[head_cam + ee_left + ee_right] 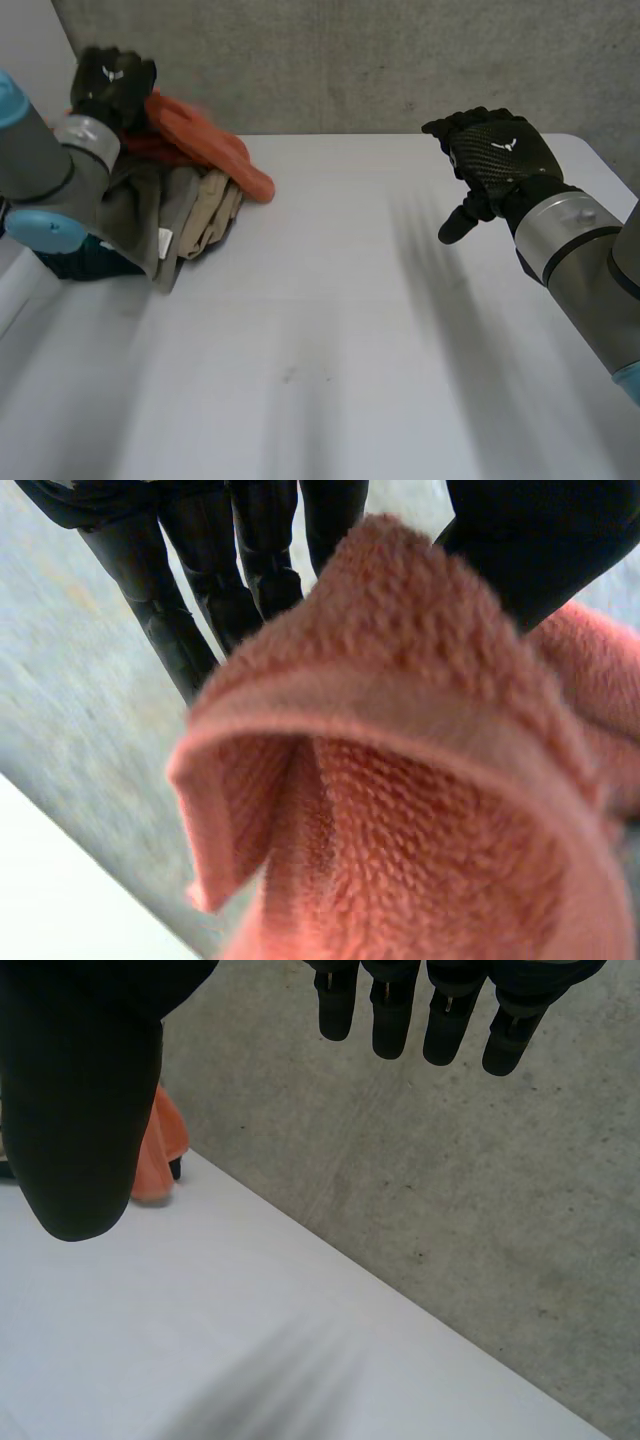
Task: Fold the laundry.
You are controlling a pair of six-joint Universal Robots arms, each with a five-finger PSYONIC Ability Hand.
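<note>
A pile of laundry lies at the table's far left: an orange towel (205,140) on top, with beige cloth (207,215), grey cloth (135,215) and dark teal cloth (85,262) below it. My left hand (112,85) is at the towel's far left end, curled into a fist on it. In the left wrist view a fold of the orange towel (420,810) sits between my fingers (200,590) and thumb. My right hand (495,155) hovers open over the table's right side, fingers (440,1010) straight, holding nothing. The orange towel (160,1150) peeks out beyond its thumb.
The white table (330,330) stretches bare from the pile to the right arm. A grey concrete wall (350,60) runs along its far edge.
</note>
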